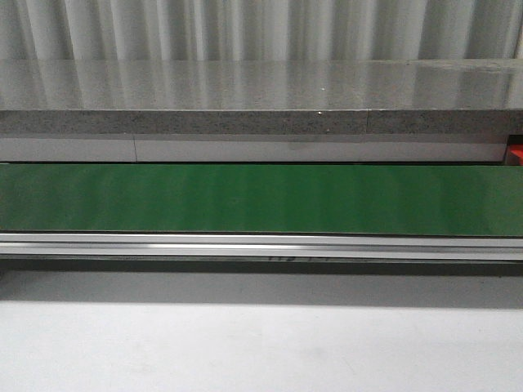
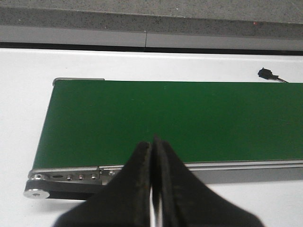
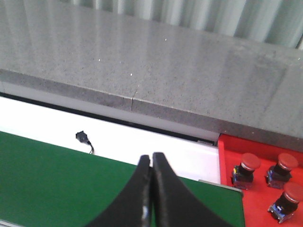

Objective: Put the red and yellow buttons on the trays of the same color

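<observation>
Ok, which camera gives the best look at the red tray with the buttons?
The right wrist view: the red plastic tray shows beside the green conveyor belt, holding three red mushroom-head buttons. The front view catches only a red sliver at its right edge; the left wrist view shows none.

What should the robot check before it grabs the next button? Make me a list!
1. Button waiting on the green belt: not ok, no button shows on it in any view.
2. Left gripper ready to grab: not ok, fingers pressed shut, holding nothing.
3. Right gripper ready to grab: not ok, shut too.
4. Red tray in place: ok, sits past the belt's end.
5. Red buttons on the red tray: ok, three there.
6. Yellow tray in place: cannot tell, not visible.
</observation>
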You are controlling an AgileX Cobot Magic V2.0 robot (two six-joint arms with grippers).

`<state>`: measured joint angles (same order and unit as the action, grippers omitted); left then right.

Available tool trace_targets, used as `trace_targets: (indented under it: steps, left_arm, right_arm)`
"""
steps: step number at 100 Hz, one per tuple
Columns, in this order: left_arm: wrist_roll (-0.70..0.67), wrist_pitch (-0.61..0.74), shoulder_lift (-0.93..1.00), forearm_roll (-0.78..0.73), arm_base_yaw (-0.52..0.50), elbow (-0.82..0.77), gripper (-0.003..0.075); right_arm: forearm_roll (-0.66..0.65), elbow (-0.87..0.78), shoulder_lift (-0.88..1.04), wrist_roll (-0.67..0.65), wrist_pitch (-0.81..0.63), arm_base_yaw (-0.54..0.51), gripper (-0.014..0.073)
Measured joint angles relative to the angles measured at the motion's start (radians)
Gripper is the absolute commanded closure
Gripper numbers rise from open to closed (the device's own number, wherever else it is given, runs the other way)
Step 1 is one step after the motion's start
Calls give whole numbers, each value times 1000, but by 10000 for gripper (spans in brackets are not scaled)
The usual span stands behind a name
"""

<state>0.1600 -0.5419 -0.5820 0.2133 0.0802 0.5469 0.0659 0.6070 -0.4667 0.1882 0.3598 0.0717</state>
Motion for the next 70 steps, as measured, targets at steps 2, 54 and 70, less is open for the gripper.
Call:
trace_targets:
  steps: [2, 54, 70]
  left_arm:
    - [0, 0, 0, 0, 0, 0, 741]
    - [0, 0, 0, 0, 0, 0, 741]
    - [0, 0, 0, 2, 0, 0, 741]
  right_arm:
    - [-3, -22, 20, 0, -18, 0, 652]
    - [-42, -580, 441, -106, -336, -43, 652]
    - [-42, -632, 474, -146, -342, -91, 652]
